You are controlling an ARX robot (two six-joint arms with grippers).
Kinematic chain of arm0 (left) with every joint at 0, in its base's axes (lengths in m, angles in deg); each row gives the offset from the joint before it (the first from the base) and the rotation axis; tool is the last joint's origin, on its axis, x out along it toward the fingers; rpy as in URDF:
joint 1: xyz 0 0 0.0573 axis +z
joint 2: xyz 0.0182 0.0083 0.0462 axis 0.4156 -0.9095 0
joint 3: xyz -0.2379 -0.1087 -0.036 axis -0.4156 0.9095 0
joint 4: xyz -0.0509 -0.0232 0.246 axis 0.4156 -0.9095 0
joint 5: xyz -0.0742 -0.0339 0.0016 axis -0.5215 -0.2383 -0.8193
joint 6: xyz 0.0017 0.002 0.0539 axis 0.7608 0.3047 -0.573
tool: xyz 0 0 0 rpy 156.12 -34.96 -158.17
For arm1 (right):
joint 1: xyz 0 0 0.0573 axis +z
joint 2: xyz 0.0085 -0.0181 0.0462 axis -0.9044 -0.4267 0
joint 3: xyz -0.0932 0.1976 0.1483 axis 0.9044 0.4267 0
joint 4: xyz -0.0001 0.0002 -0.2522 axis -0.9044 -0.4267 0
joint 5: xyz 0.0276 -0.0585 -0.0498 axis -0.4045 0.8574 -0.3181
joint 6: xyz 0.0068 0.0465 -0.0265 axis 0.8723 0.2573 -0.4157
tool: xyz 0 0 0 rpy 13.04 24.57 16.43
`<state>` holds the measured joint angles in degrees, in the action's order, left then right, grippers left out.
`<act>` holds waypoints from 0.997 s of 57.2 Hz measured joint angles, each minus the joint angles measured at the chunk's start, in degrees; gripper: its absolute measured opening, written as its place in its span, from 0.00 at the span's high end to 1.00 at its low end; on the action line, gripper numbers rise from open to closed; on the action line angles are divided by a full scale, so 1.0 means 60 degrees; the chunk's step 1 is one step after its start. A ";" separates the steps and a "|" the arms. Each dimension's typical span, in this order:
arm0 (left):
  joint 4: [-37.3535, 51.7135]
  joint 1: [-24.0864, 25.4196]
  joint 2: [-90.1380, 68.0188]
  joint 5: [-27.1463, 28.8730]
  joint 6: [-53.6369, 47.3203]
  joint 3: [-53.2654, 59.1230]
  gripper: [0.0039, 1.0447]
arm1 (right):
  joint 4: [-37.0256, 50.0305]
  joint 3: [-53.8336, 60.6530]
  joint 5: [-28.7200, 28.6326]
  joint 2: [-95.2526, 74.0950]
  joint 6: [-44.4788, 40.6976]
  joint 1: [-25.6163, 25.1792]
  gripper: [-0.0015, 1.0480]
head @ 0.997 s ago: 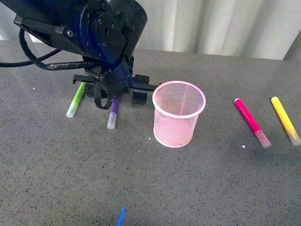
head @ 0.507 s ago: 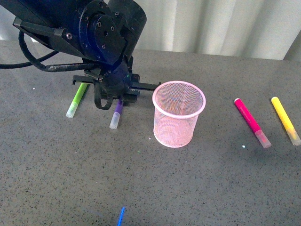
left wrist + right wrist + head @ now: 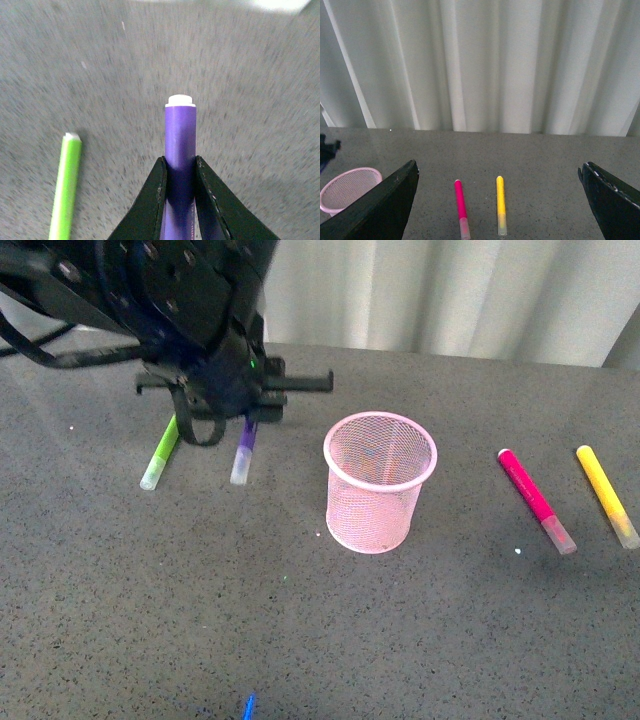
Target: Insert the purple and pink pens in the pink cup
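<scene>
My left gripper [image 3: 240, 410] [image 3: 180, 165] is shut on the purple pen [image 3: 243, 455] [image 3: 180, 145], which hangs off the table, clear cap down, left of the pink cup [image 3: 380, 482]. The pale pink mesh cup stands upright mid-table and also shows in the right wrist view [image 3: 347, 187]. The pink pen [image 3: 535, 500] [image 3: 461, 205] lies flat on the table to the cup's right. My right gripper [image 3: 500, 200] is open, its fingers wide apart, above the table with the pink pen between them in view but far below.
A lime-green marker [image 3: 160, 452] [image 3: 66, 185] lies left of the purple pen. A yellow marker [image 3: 606, 495] [image 3: 501, 204] lies beside the pink pen on its right. A blue cable end shows at the overhead picture's bottom edge. Pale curtains hang behind the grey table [image 3: 320, 620].
My left gripper closed on the purple pen and rose with it, lifting it off the table. The cup and other pens stayed put.
</scene>
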<state>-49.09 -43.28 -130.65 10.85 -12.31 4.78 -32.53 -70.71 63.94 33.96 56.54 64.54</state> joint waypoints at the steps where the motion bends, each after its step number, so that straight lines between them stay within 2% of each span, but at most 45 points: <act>1: 0.0175 0.0058 0.0251 -0.0018 -0.0022 0.0098 0.88 | 0.0000 0.0000 0.0004 0.0000 0.0000 0.0000 0.07; 8: 0.1111 0.0368 0.1559 -0.0146 -0.0015 0.0718 0.88 | 0.0000 0.0000 0.0000 0.0000 0.0000 0.0000 0.07; 14: 0.2761 0.0645 0.3042 -0.0168 0.0142 0.1778 0.88 | 0.0000 0.0000 0.0000 0.0000 0.0000 0.0000 0.07; 25: 0.5472 0.0576 0.4892 -0.0175 0.0597 0.3373 0.88 | 0.0000 0.0000 0.0004 0.0000 0.0000 0.0000 0.07; 34: 0.7114 0.0033 0.5701 -0.0138 0.0892 0.4280 0.88 | 0.0000 0.0000 0.0000 0.0000 0.0000 0.0000 0.07; 57: 0.8772 -0.2138 0.3603 0.0608 0.1443 0.4666 0.88 | 0.0000 0.0000 0.0000 0.0000 0.0000 0.0000 0.07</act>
<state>3.55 -56.11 -109.03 14.50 -3.66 32.78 -32.53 -70.71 63.94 33.96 56.54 64.54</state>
